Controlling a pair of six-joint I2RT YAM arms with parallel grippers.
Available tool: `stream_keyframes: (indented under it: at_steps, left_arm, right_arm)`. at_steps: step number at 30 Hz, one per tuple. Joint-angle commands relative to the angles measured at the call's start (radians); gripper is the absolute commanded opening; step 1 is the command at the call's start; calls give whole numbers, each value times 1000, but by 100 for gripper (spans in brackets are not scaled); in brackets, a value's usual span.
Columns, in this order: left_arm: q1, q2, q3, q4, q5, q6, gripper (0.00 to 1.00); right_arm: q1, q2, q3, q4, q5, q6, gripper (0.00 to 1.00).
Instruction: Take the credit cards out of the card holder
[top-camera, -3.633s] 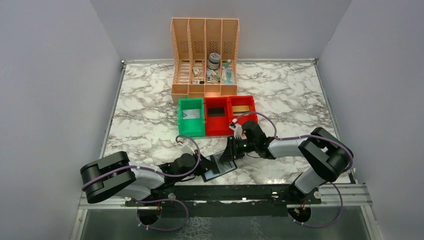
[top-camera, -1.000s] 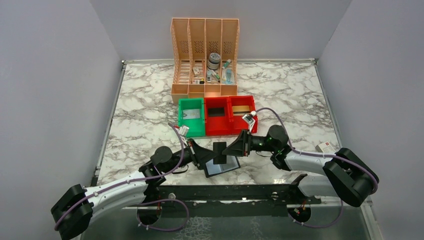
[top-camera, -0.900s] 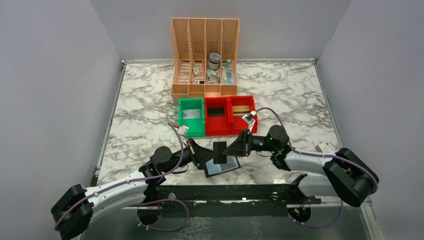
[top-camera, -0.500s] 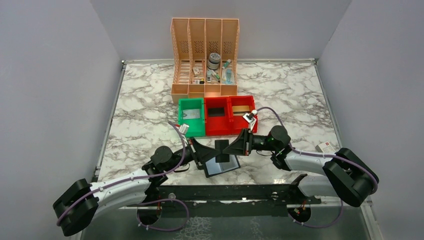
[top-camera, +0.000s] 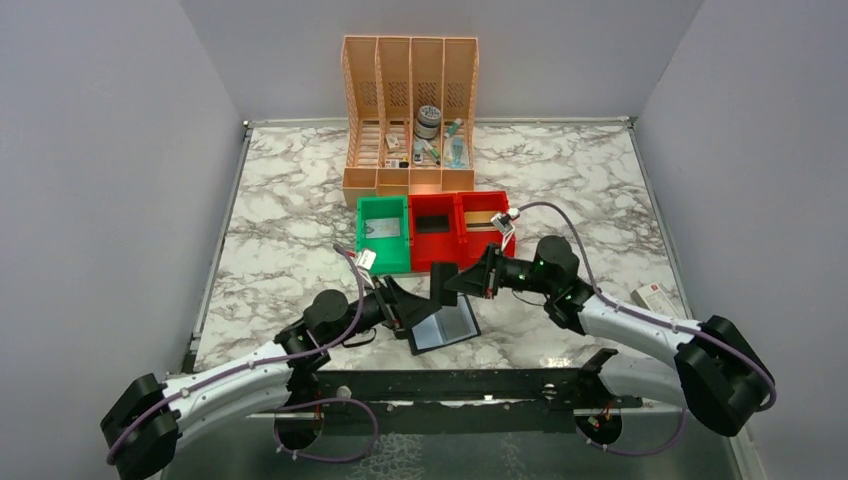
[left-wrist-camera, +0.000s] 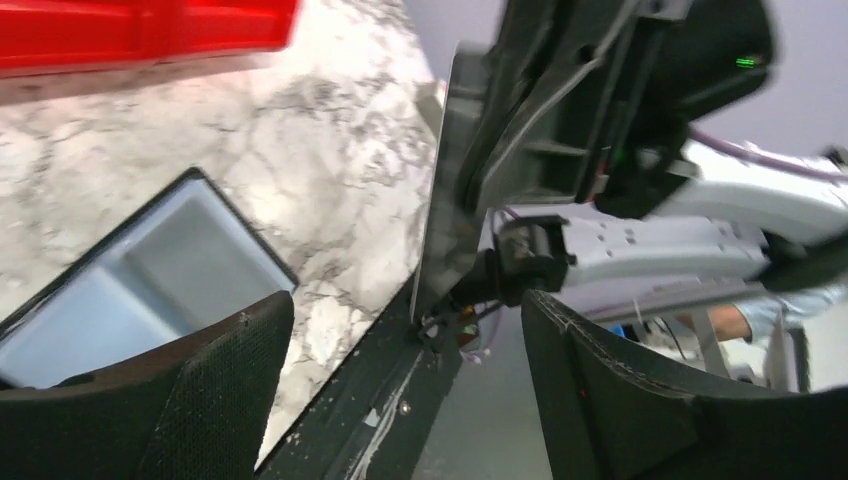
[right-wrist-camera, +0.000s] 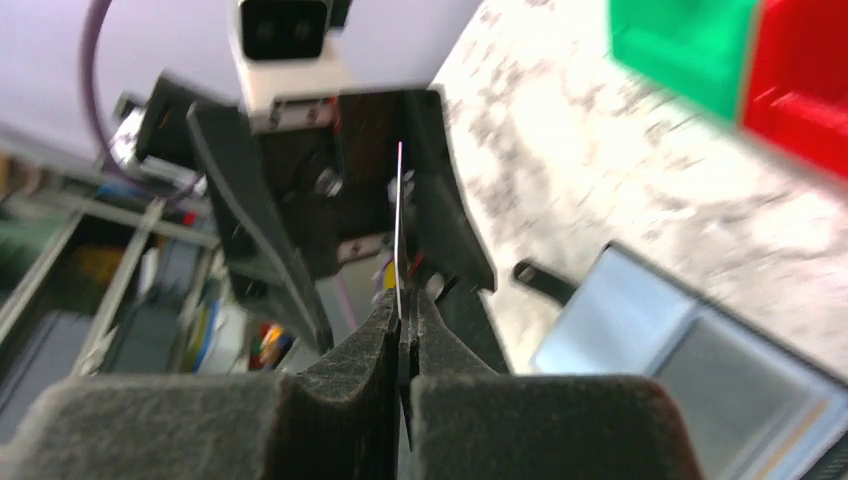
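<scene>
Right gripper (top-camera: 465, 281) is pinched shut on a dark grey credit card (top-camera: 444, 283), held in the air just near of the red bins (top-camera: 433, 240). Left gripper (top-camera: 412, 308) gapes wide, holding nothing, just left of the card. Below them the card holder (top-camera: 447, 328) lies open on the marble table (top-camera: 290, 250), pale blue lining up.

Nothing legible — no readable text.
</scene>
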Motion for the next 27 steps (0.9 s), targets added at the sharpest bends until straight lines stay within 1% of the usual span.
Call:
stream_keyframes:
  at_steps: [1, 2, 3, 5, 8, 10, 12, 13, 15, 16, 17, 18, 19, 20, 22, 25, 27]
  left_arm:
    - [5, -104, 154, -580, -220, 102, 94]
    - [5, -128, 180, -682, -276, 108, 98]
    - [5, -153, 200, -772, -320, 108, 99]
    - [6, -203, 219, -896, -395, 90, 99]
    - [7, -266, 223, -1012, -454, 47, 99]
    - [6, -292, 228, -1068, -469, 20, 99]
    - [6, -303, 224, -1085, -464, 7, 99]
    - [6, -302, 219, -1086, -461, 6, 99]
    - [6, -287, 215, -1088, -454, 9, 99]
    - [7, -273, 218, -1091, -452, 10, 99]
    - [7, -258, 220, -1093, -452, 11, 99]
    - [6, -241, 225, -1094, -452, 12, 99]
    - [6, -224, 233, -1093, -451, 17, 99]
    - [6, -208, 243, -1094, -449, 25, 99]
    - [6, -178, 264, -1095, -448, 50, 99]
    - [7, -145, 292, -1106, -444, 82, 99]
    - [6, -137, 293, -1113, -443, 84, 99]
  right_arm:
    - [-13, -54, 155, -454, 287, -323, 1]
    - [-13, -57, 181, -503, 350, -364, 1]
    - [-13, -53, 206, -541, 408, -399, 1]
    - [-13, -28, 262, -602, 495, -479, 1]
    - [-12, 32, 348, -639, 532, -602, 1]
    - [-10, 52, 355, -577, 574, -645, 1]
    - [-5, 87, 372, -522, 623, -715, 1]
    - [0, 118, 398, -525, 646, -766, 1]
    - [21, 207, 488, -585, 704, -871, 1]
    - [40, 258, 544, -625, 744, -921, 1]
    - [69, 302, 591, -656, 818, -971, 1]
    - [99, 332, 616, -650, 887, -1016, 1]
    - [119, 360, 617, -607, 921, -1063, 1]
    - [133, 379, 613, -561, 924, -1117, 1]
    - [150, 428, 641, -542, 942, -1194, 1]
    - [152, 515, 715, -611, 987, -1282, 1]
    - [153, 559, 753, -664, 991, -1339, 1]
